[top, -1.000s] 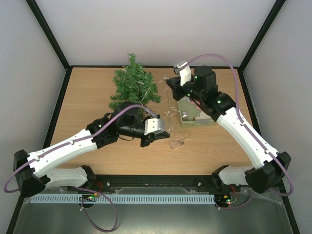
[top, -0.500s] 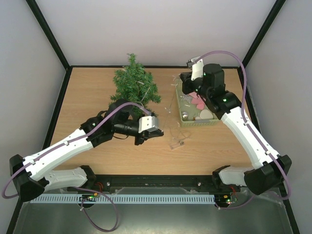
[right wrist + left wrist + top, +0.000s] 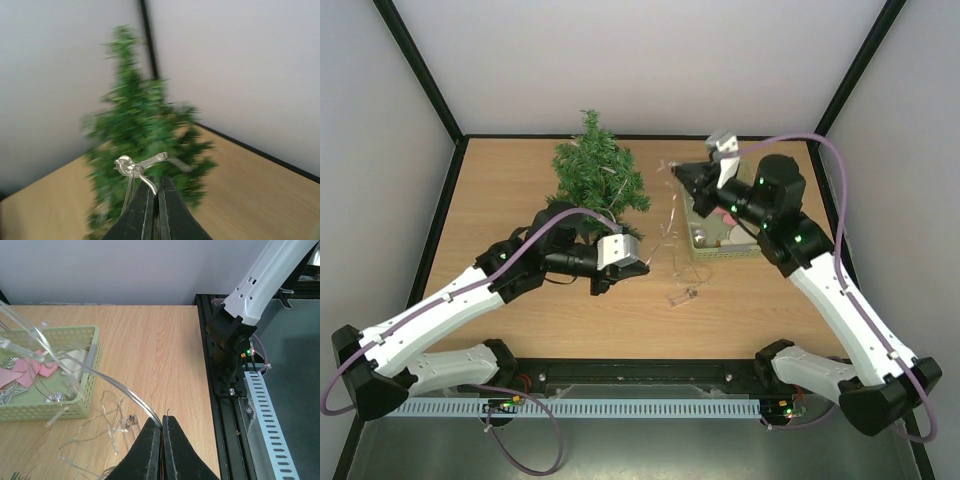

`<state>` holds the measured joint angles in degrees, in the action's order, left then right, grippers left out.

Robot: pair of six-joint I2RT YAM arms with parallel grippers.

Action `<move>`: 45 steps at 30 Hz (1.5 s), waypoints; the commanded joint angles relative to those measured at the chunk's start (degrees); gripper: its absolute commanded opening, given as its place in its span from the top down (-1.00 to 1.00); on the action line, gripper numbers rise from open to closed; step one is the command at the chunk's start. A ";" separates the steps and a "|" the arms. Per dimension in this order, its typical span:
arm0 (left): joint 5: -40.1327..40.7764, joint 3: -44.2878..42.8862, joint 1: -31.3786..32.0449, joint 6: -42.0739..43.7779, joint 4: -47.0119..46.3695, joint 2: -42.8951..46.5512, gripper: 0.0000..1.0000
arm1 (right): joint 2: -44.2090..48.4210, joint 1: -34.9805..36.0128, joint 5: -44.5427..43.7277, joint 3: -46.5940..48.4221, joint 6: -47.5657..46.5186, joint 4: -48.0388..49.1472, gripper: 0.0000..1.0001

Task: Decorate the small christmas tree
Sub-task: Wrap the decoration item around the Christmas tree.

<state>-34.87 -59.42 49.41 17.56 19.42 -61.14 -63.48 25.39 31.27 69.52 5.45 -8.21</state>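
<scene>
Well, the small christmas tree (image 3: 598,182) stands upright toward the far side of the table (image 3: 500,200), its long axis vertical. Both arms hold one clear light string (image 3: 672,228) stretched between them. The right gripper (image 3: 682,178) hangs to the right of the tree, raised and pointing straight at it, clenched on the string's knotted end. Its forearm reaches over the pale green basket (image 3: 704,252). The left gripper (image 3: 632,270) is the nearer one, just in front of the tree's foot, clamped on the string, arm stretched low. Whether the right gripper rides level with the treetop I can't quite tell, since its own view is blurred.
</scene>
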 commanded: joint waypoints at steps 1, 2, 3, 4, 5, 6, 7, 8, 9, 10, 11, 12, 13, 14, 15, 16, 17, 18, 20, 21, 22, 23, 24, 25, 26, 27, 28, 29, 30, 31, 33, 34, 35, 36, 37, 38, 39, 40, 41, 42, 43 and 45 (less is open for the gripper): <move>0.10 -2.45 -0.54 0.22 1.47 -1.69 0.95 | 5.14 5.71 8.72 -2.70 -5.21 -0.31 0.97; -0.07 -3.29 -0.50 0.42 2.22 -2.44 0.95 | 5.66 6.34 8.17 -2.54 -4.88 -0.70 0.97; -0.20 -4.01 -0.49 0.59 2.92 -3.15 0.95 | 6.26 6.80 6.77 -2.38 -3.50 -0.37 0.97; -0.39 -4.47 -0.53 0.70 3.38 -3.71 0.95 | 6.79 7.08 5.58 -2.19 -2.01 0.14 0.97; -0.76 -4.75 -0.52 0.64 3.41 -4.06 0.95 | 7.09 7.31 4.30 -1.94 -0.86 0.46 0.97; -1.27 -4.91 -0.54 0.57 3.32 -4.34 0.95 | 7.25 7.51 3.10 -1.35 -0.01 0.66 0.97; -1.80 -4.99 -0.54 0.44 3.21 -4.53 0.95 | 7.25 7.56 2.31 -0.87 0.45 0.86 0.97; -2.44 -5.07 -0.54 0.29 3.18 -4.75 0.95 | 7.08 7.57 1.76 -0.30 0.55 0.86 0.97; -3.00 -5.16 -0.54 0.28 3.17 -4.96 0.95 | 6.40 7.65 1.23 0.44 0.19 0.65 0.97; -3.46 -5.24 -0.54 0.20 3.10 -5.17 0.95 | 5.64 7.66 0.93 1.44 -0.45 -0.04 0.97; -4.04 -5.33 -0.54 0.22 3.15 -5.53 0.95 | 4.59 7.63 0.67 2.47 -1.25 -0.81 0.97; -4.59 -5.55 -0.54 0.24 3.34 -5.76 0.95 | 3.48 7.66 0.36 3.70 -2.10 -1.95 0.97; -5.08 -5.72 -0.50 0.35 3.56 -6.03 0.95 | 2.33 7.64 -0.13 4.77 -2.88 -3.38 0.97; -5.50 -5.93 -0.53 0.50 3.82 -6.27 0.95 | 1.13 7.66 -0.60 5.83 -3.46 -4.26 0.97; -5.85 -6.15 -0.50 0.65 4.12 -6.47 0.95 | 0.01 7.66 -1.15 6.70 -3.97 -5.22 0.97; -6.04 -6.41 -0.47 0.82 4.40 -6.63 0.95 | -0.99 7.66 -1.50 7.51 -4.47 -6.07 0.97; -6.08 -6.55 -0.53 1.04 4.73 -6.70 0.95 | -1.86 7.66 -1.69 8.16 -4.93 -6.79 0.97; -5.97 -6.73 -0.54 1.18 5.01 -6.78 0.95 | -2.58 7.66 -1.83 8.63 -5.33 -7.41 0.97; -5.64 -7.06 -0.50 1.58 5.59 -6.93 0.95 | -3.75 7.66 -1.10 9.07 -6.36 -8.63 0.97; -5.43 -7.27 -0.53 1.72 5.86 -7.03 0.95 | -4.08 7.74 -0.67 9.17 -6.97 -9.30 0.97; -5.20 -7.49 -0.54 1.81 5.89 -7.00 0.95 | -4.37 7.81 -0.58 9.15 -7.58 -9.91 0.97; -5.02 -7.61 -0.52 1.86 5.89 -6.91 0.95 | -4.51 7.94 -0.35 9.01 -8.45 -10.57 0.97; -4.70 -7.76 -0.54 1.94 5.89 -6.90 0.95 | -4.55 8.05 0.69 8.84 -9.43 -11.26 0.97; -4.34 -7.92 -0.49 1.95 5.89 -6.88 0.95 | -4.35 8.17 1.89 8.56 -10.44 -11.89 0.97; -4.04 -8.11 -0.53 1.99 6.00 -6.98 0.95 | -4.05 8.37 2.65 8.02 -10.88 -12.26 0.97; -3.79 -8.33 -0.58 2.10 6.13 -7.05 0.95 | -3.68 8.49 3.17 7.82 -11.21 -12.54 0.97; -3.72 -8.50 -0.55 2.17 6.27 -7.23 0.95 | -3.34 8.68 3.49 7.52 -11.48 -12.57 0.97; -3.70 -8.64 -0.59 2.27 6.39 -7.40 0.95 | -2.98 8.90 3.47 7.33 -11.59 -12.42 0.97; -3.71 -8.76 -0.59 2.42 6.48 -7.54 0.95 | -2.82 9.11 3.33 7.30 -11.68 -12.22 0.97; -3.71 -8.95 -0.55 2.47 6.50 -7.66 0.95 | -2.86 9.29 3.39 7.30 -11.82 -12.21 0.97; -3.78 -9.19 -0.59 2.56 6.56 -8.05 0.95 | -3.44 9.81 3.56 7.86 -11.94 -12.72 0.97; -3.95 -9.34 -0.56 2.62 6.60 -8.29 0.95 | -3.89 10.16 3.46 8.16 -12.14 -13.21 0.97; -4.02 -9.50 -0.54 2.69 6.67 -8.42 0.95 | -4.37 10.61 3.19 8.52 -12.47 -13.82 0.97; -4.06 -9.65 -0.54 2.70 6.68 -8.46 0.95 | -4.78 11.12 2.68 8.91 -12.94 -14.44 0.97; -4.01 -9.73 -0.54 2.70 6.68 -8.47 0.95 | -5.13 11.62 2.27 9.18 -13.39 -15.07 0.97; -4.02 -9.91 -0.61 2.71 6.80 -8.47 0.95 | -5.42 12.07 1.82 9.45 -13.78 -15.64 0.97; -3.91 -9.99 -0.57 2.74 6.90 -8.46 0.95 | -5.70 12.45 1.28 9.68 -14.00 -16.00 0.97; -3.81 -10.13 -0.57 2.81 6.98 -8.46 0.95 | -5.91 12.56 0.53 9.85 -14.08 -16.29 0.97; -3.80 -10.18 -0.57 2.90 7.11 -8.46 0.95 | -6.09 12.62 -0.42 9.99 -14.04 -16.53 0.97; -3.80 -10.27 -0.50 2.99 7.24 -8.34 0.95 | -6.31 12.64 -1.60 10.10 -14.07 -16.76 0.97; -3.80 -10.23 -0.56 3.12 7.42 -8.17 0.95 | -6.49 12.67 -3.36 10.18 -14.07 -17.02 0.97; -3.88 -9.63 -0.53 3.51 7.06 -7.21 0.95 | -7.74 12.60 -7.66 10.19 -14.25 -18.03 0.97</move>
<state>-38.52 -67.59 49.15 19.57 25.69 -69.58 -69.73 37.87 30.89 77.60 -7.62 -23.42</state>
